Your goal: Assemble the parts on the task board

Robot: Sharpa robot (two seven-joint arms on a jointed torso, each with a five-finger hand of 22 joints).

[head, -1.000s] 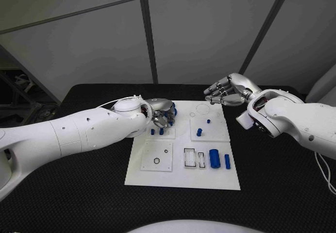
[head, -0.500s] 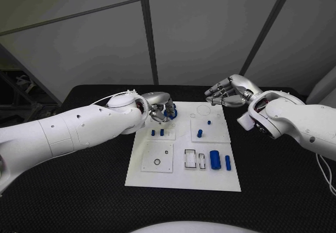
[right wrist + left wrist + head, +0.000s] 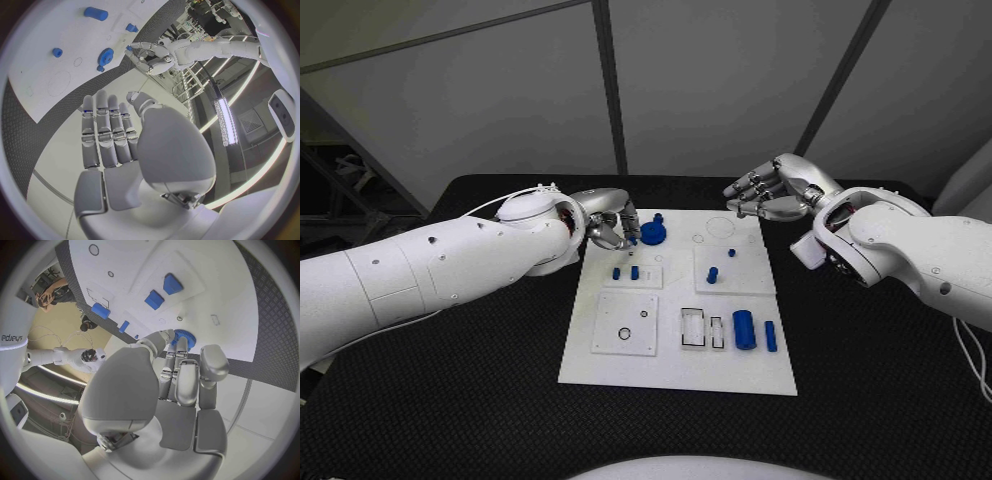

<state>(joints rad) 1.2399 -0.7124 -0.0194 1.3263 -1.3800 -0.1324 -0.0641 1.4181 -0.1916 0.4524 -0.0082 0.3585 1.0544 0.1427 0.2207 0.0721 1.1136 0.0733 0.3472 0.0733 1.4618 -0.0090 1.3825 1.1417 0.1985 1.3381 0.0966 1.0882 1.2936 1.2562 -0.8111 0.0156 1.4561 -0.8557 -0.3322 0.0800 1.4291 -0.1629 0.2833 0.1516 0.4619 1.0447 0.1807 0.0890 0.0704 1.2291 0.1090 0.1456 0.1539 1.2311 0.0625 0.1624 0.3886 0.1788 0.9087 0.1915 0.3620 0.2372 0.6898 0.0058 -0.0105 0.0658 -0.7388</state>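
Observation:
The white task board [image 3: 678, 372] lies mid-table. A blue gear [image 3: 655, 235] sits on its far left part, also seen as the gear [image 3: 183, 338] and the gear [image 3: 105, 57]. My left hand [image 3: 610, 229] hovers just left of the gear, fingers nearly closed, holding a small blue peg at their tips. My right hand [image 3: 769, 194] hangs beyond the board's far right corner, fingers loosely extended and empty. Two short blue pegs [image 3: 626, 271] stand in a raised block. Two more pegs [image 3: 713, 273] stand to their right. A thick blue cylinder [image 3: 743, 328] and a thin one [image 3: 769, 334] lie near the right edge.
A raised square plate with a small hole [image 3: 625, 323] and two rectangular slots [image 3: 692, 326] occupy the board's near half. Black table [image 3: 459, 390] surrounds the board. Grey wall panels stand behind the table.
My left hand has drawn back to the left off the board's far left part, uncovering the blue gear. The right hand has hardly moved.

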